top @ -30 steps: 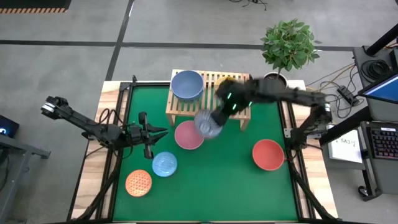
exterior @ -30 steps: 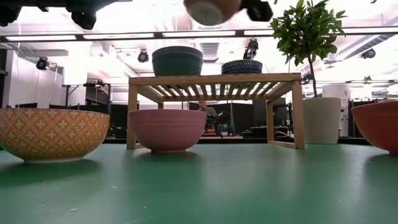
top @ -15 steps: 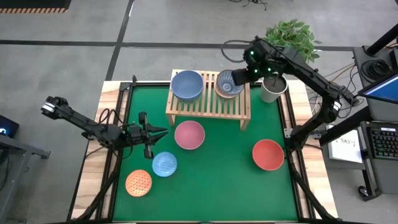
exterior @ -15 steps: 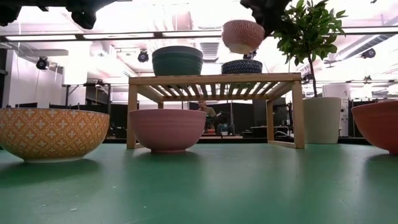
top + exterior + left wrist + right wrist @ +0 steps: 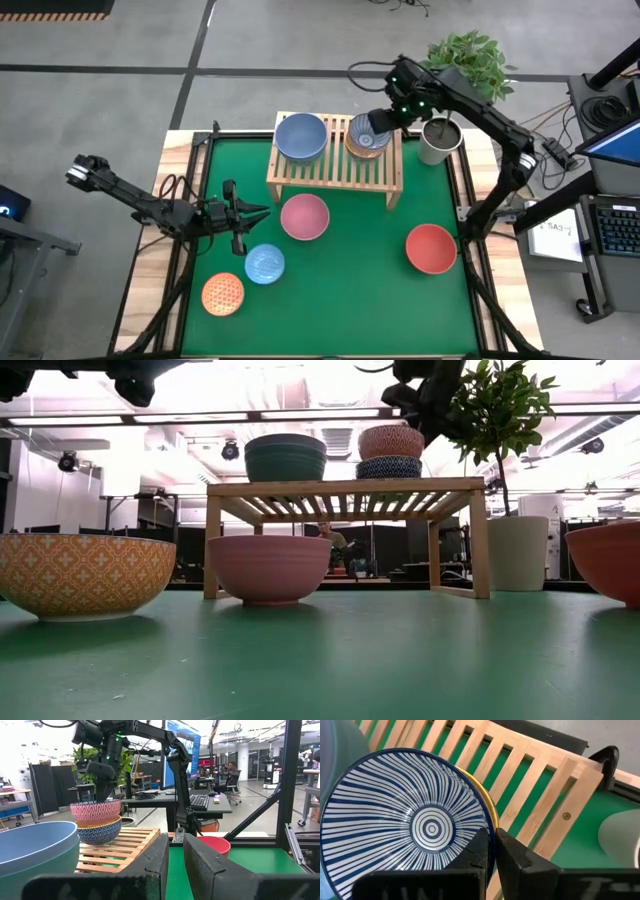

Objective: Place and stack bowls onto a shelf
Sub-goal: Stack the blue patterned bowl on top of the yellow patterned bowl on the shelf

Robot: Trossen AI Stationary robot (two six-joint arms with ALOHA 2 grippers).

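Right gripper [image 5: 383, 117] is over the shelf [image 5: 335, 168], at its right end by the back edge, pinching the rim of the blue-white striped bowl [image 5: 366, 133]; fingers nearly closed on the rim, one inside, one outside, as the right wrist view shows. That bowl sits nested in the yellow bowl [image 5: 100, 831], so the stack looks seated and release is probably next. The rim grip lets it drop a bowl straight into another.

Slate blue bowl [image 5: 301, 136] is stacked on the dark green bowl [image 5: 285, 460] at the shelf's left end.

Still on the table: pink bowl [image 5: 305, 216] just in front of the shelf, red bowl [image 5: 431, 248] near the right edge, light blue bowl [image 5: 265, 263] and orange bowl [image 5: 223, 294] toward the front-left corner.

Left gripper [image 5: 252, 212] waits near the table's left edge, fingers a narrow gap apart, holding nothing.
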